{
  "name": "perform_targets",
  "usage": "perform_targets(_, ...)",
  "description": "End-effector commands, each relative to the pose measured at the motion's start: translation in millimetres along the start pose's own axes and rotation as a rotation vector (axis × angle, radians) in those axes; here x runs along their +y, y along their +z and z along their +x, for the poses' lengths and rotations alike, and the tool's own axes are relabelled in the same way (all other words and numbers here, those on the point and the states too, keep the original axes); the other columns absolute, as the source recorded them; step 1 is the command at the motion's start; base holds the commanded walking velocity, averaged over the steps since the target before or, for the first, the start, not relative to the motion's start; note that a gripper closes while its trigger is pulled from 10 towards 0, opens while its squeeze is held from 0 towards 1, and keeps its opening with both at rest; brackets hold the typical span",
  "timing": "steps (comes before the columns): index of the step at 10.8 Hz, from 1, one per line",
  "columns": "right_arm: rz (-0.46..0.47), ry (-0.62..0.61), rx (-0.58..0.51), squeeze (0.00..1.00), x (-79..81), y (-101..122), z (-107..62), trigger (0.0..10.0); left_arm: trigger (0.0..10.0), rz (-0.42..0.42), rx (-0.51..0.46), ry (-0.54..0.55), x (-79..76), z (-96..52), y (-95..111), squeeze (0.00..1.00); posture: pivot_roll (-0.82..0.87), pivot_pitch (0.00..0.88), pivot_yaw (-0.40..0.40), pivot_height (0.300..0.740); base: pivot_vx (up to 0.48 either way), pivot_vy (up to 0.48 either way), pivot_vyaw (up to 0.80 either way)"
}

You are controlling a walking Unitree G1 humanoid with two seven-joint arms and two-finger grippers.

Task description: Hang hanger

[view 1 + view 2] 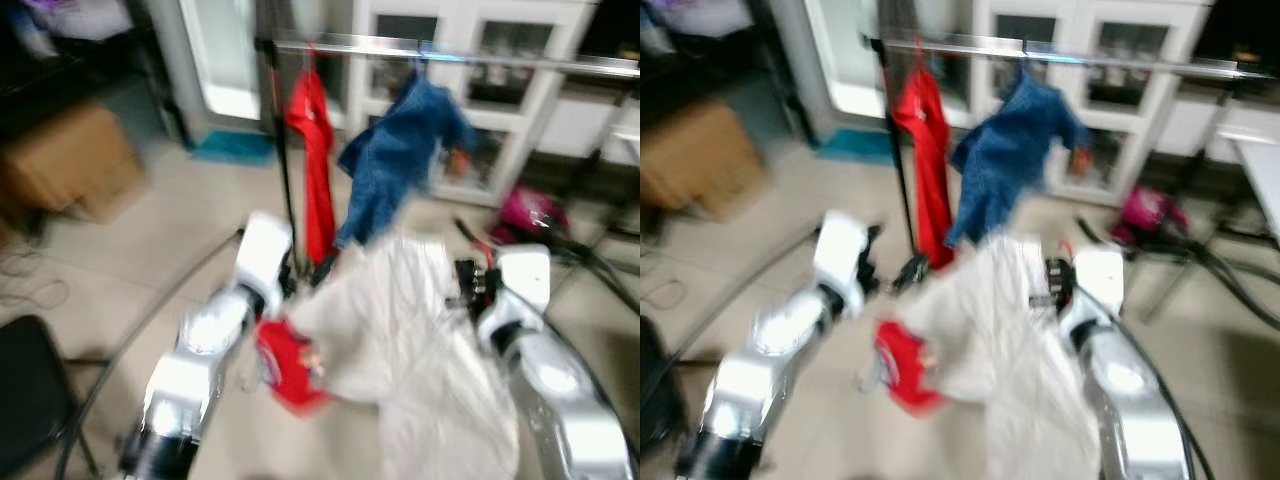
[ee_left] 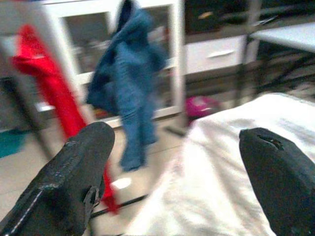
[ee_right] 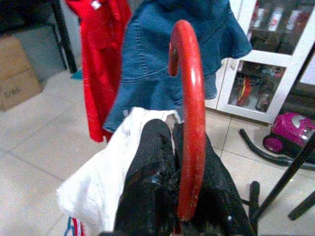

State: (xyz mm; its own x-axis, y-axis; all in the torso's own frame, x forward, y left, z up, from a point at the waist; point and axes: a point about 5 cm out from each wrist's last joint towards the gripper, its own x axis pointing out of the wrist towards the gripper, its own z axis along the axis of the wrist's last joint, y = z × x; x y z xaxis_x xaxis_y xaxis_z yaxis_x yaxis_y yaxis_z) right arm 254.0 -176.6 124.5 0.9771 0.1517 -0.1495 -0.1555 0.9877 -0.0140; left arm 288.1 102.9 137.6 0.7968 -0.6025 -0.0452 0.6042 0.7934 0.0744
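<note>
My right gripper [image 3: 174,135] is shut on the stem of a red hanger [image 3: 189,98], whose hook curves up above the fingers. A white garment [image 1: 400,330] hangs from that hanger and drapes down between my two arms. Ahead runs a metal clothes rail [image 1: 450,52], with a red garment [image 1: 315,150] and a blue denim jacket [image 1: 400,150] hanging on it. The hook sits below the rail, in front of the denim jacket. My left gripper [image 2: 177,142] is open, holding nothing, just left of the white garment. The head views are blurred.
The rail's black upright post [image 1: 285,170] stands just ahead of my left arm. A white glass-door cabinet [image 1: 500,90] is behind the rail, with a pink vacuum [image 1: 530,212] and hose on the floor. A cardboard box [image 1: 70,160] and a black chair [image 1: 30,390] are on the left.
</note>
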Motion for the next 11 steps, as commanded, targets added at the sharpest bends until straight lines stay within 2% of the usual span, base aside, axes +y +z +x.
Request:
perform_targets(1,-0.026,0.049,-0.1,0.0,5.0,21,4.7,10.0,10.0,-0.024,0.005,-0.062,0.7,1.8,0,1.0,-0.06,0.016,0.025,0.74,0.0,0.0,0.0)
perform_targets(3,-0.036,0.152,-0.161,0.0,17.0,38,11.9,10.0,10.0,0.058,0.035,-0.119,6.8,16.4,5,1.0,-0.06,0.014,0.026,0.74,0.0,0.0,0.0)
perform_targets(5,-0.038,0.212,-0.207,0.0,26.7,49,14.1,10.0,10.0,0.061,-0.002,-0.18,5.6,29.0,13,1.0,-0.06,0.013,0.023,0.74,0.0,0.0,0.0)
perform_targets(6,-0.035,0.245,-0.226,0.0,30.2,54,14.1,10.0,10.0,0.057,-0.028,-0.248,-0.7,32.9,18,1.0,-0.06,0.013,0.024,0.74,0.0,0.0,0.0)
perform_targets(7,-0.041,0.264,-0.234,0.0,31.8,57,14.3,10.0,10.0,0.068,-0.031,-0.272,-5.5,38.7,20,0.63,-0.07,0.013,0.023,0.74,0.0,0.0,0.0)
perform_targets(8,-0.045,0.271,-0.239,0.0,32.0,59,14.8,10.0,10.0,0.082,-0.048,-0.284,-6.7,41.8,23,0.57,-0.07,0.015,0.022,0.74,0.0,0.0,0.0)
perform_targets(9,-0.046,0.282,-0.241,0.0,32.1,60,15.5,10.0,10.0,0.046,-0.073,-0.316,-5.7,47.1,33,0.17,-0.07,0.017,0.019,0.74,0.0,0.0,0.0)
perform_targets(10,-0.048,0.284,-0.24,0.0,32.1,60,15.6,10.0,10.0,0.04,-0.069,-0.332,-5.8,48.3,34,0.18,-0.07,0.018,0.016,0.74,0.0,0.0,0.0)
perform_targets(11,-0.05,0.294,-0.238,0.0,32.4,61,16.0,10.0,10.0,0.047,-0.003,-0.392,-5.9,49.0,30,1.0,-0.07,0.018,0.016,0.74,0.0,0.0,0.0)
